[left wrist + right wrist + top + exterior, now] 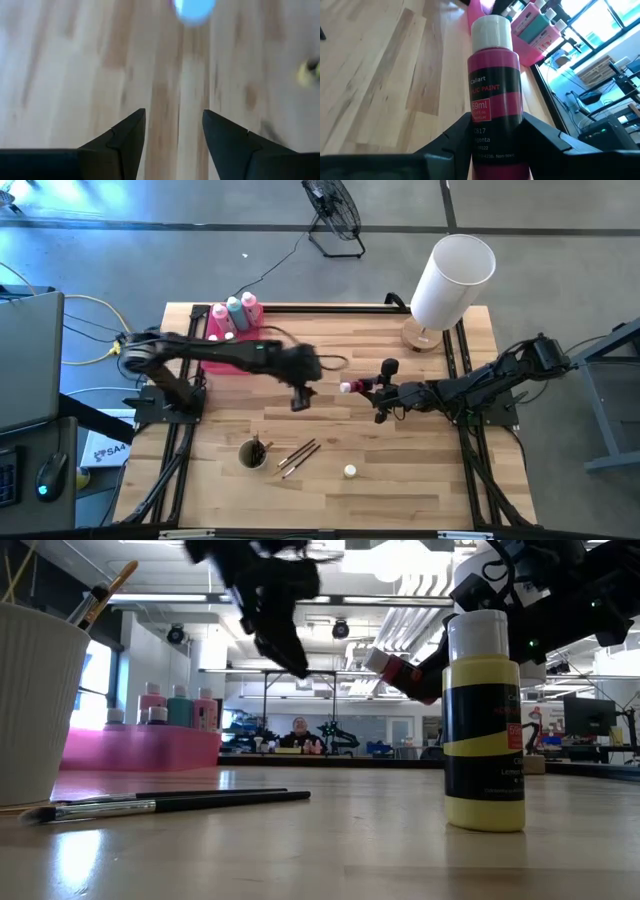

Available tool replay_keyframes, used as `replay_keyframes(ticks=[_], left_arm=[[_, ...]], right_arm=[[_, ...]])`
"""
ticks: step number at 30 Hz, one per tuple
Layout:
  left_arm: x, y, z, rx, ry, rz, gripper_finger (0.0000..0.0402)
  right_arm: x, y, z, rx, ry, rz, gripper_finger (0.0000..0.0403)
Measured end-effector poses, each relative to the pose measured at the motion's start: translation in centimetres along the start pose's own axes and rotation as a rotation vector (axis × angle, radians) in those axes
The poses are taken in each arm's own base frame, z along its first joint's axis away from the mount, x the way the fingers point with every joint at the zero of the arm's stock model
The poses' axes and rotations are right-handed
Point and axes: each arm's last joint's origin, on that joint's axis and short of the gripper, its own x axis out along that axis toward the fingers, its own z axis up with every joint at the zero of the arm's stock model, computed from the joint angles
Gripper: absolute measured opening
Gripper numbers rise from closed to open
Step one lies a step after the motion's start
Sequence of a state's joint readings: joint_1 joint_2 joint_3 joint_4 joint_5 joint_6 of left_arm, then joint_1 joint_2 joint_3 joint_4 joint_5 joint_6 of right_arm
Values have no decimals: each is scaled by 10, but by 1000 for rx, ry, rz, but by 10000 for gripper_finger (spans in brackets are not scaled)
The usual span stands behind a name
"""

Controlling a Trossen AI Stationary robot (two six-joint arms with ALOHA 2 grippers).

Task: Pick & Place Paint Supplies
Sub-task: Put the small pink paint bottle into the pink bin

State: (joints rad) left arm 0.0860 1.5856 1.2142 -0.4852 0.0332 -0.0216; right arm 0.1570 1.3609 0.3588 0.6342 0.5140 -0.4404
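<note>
My right gripper [495,130] is shut on a magenta paint bottle [492,85] with a white cap, above the table's middle [358,386]. My left gripper [300,398] hangs open over bare wood just left of it, with nothing between its fingers [174,125]. Two pink squeeze bottles and a teal one [235,310] stand in the pink tray [212,358] at the far left. A yellow bottle [485,720] stands upright near the front edge. Three dark-handled brushes [298,457] lie flat beside a white cup [252,452] that holds more brushes. My right gripper pinches the magenta bottle's lower body [492,145], near its base, between its two fingers. The fingers come almost level from the table's right side and lie along the bottle. The bottle is lifted clear of the table, with its cap [491,32] pointing toward the pink tray.
A big white lampshade [452,278] stands at the far right corner on a wooden base. Open wood lies between the tray and the front items. Black rails [470,470] run along the table's left and right sides. Beyond the table the low view shows a person far off in the room.
</note>
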Motion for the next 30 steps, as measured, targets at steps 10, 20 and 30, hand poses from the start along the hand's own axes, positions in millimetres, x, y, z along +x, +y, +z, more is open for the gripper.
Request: replay_keyframes(ticks=[10, 20, 30], left_arm=[[-20, 0, -48, 166, -689, 27, 193], [-23, -1, -50, 135, -852, -22, 193], [-23, 1, -49, 78, -855, 40, 193]], right_arm=[[0, -1, 4, 26, -49, 10, 143], [-1, -4, 12, 63, -145, 17, 143], [-4, -12, 26, 141, -280, -48, 143]])
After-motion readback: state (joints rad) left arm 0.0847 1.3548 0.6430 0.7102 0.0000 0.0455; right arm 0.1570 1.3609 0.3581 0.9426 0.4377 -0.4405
